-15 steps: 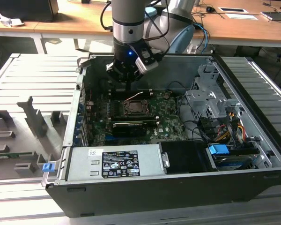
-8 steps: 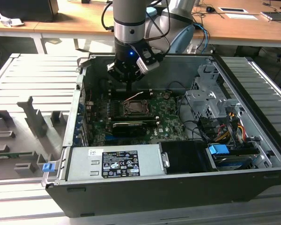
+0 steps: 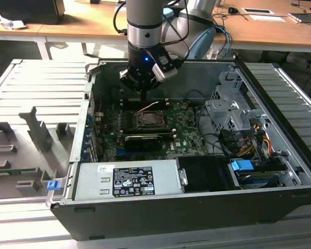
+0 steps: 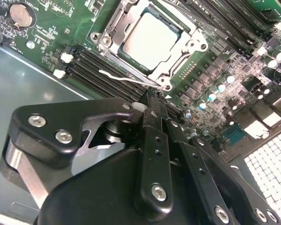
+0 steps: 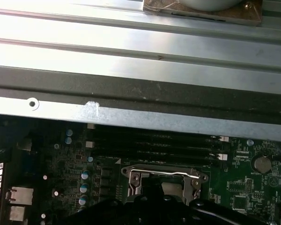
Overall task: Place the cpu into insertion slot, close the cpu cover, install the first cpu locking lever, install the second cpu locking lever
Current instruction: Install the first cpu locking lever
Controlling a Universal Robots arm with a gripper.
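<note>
Black gripper (image 4: pixel 147 101) fingers sit pressed together, right down at a thin silver lever (image 4: pixel 126 79) beside the socket (image 4: pixel 196 49). They do not pinch it. And the chip (image 4: pixel 150 37) lies seated in that socket with the metal cover (image 4: pixel 113 29) closed around it, all on the green board (image 3: pixel 184 132) inside the open computer case (image 3: pixel 160 207).

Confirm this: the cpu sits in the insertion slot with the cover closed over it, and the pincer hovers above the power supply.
Wrong on one point. The pincer hovers above the motherboard beside the insertion slot, not the power supply, as the exterior view shows. The cpu does sit in the slot with the cpu cover closed over it.
</note>
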